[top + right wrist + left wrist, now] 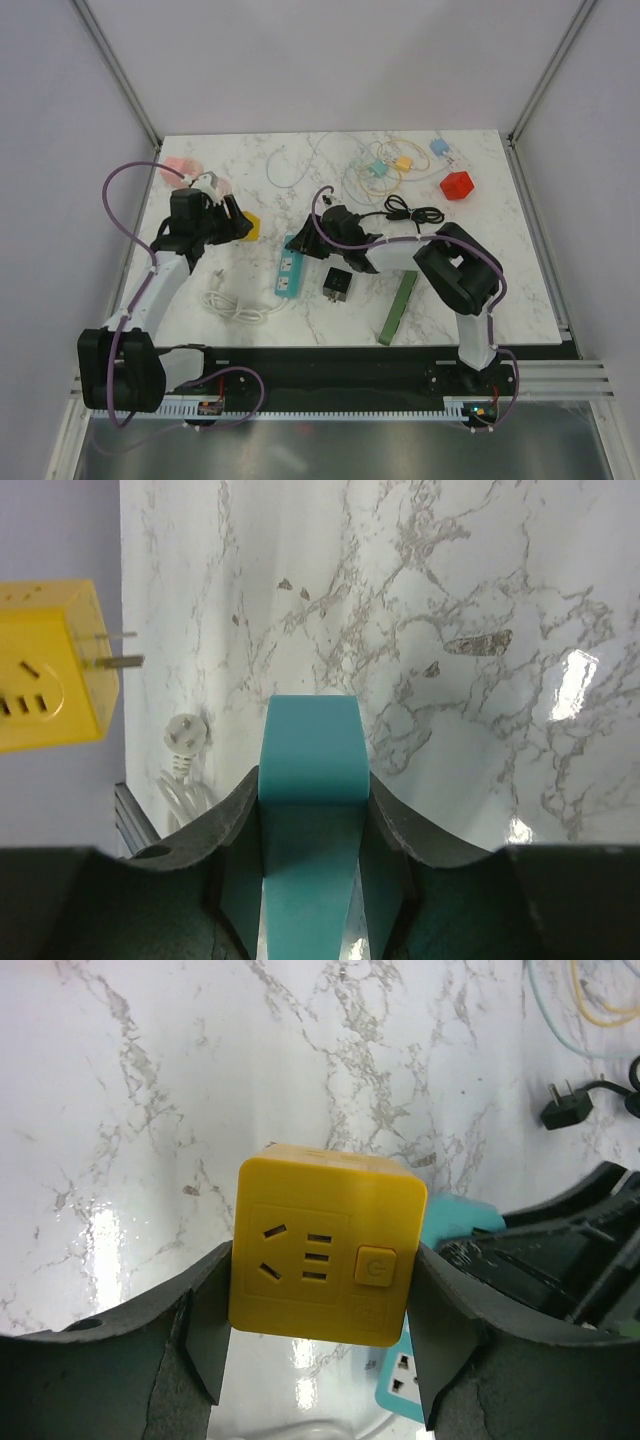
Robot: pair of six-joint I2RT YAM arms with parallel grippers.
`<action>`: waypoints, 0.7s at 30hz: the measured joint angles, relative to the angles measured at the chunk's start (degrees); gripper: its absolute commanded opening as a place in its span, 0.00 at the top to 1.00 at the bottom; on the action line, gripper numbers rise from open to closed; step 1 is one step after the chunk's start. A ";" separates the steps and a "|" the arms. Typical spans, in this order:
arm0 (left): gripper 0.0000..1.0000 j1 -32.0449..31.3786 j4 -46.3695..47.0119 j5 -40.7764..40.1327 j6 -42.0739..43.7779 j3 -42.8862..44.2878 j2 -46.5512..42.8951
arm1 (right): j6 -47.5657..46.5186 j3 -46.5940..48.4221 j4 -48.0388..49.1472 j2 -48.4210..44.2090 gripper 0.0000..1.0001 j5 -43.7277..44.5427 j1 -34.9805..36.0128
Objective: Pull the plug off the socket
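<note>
On the marble desk [480, 270] your right gripper [310, 825] clamps the teal power strip [310, 750] mid-desk; your left gripper [322, 1332] grips the yellow plug [325, 1245] nearer the left edge, prongs [122, 662] free. Set the plug down, release the strip.

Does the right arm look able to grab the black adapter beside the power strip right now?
Probably not yet: the right end effector is shut on the teal power strip, so its jaws are occupied, though the black adapter lies uncovered nearby.
</note>
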 measured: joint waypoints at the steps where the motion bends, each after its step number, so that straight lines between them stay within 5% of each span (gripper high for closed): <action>1: 0.98 0.00 -0.33 -0.63 -0.13 0.33 0.35 | -1.07 -0.11 -0.96 -0.72 0.77 -0.17 0.07; 15: 0.98 1.29 -3.26 -4.24 -1.49 2.69 7.19 | -15.89 -5.73 -11.85 -8.11 0.03 -3.50 -0.04; 21: 0.98 0.90 -3.39 -3.96 -1.57 3.78 10.38 | -20.55 -6.10 -20.11 -16.79 0.02 -0.39 -0.04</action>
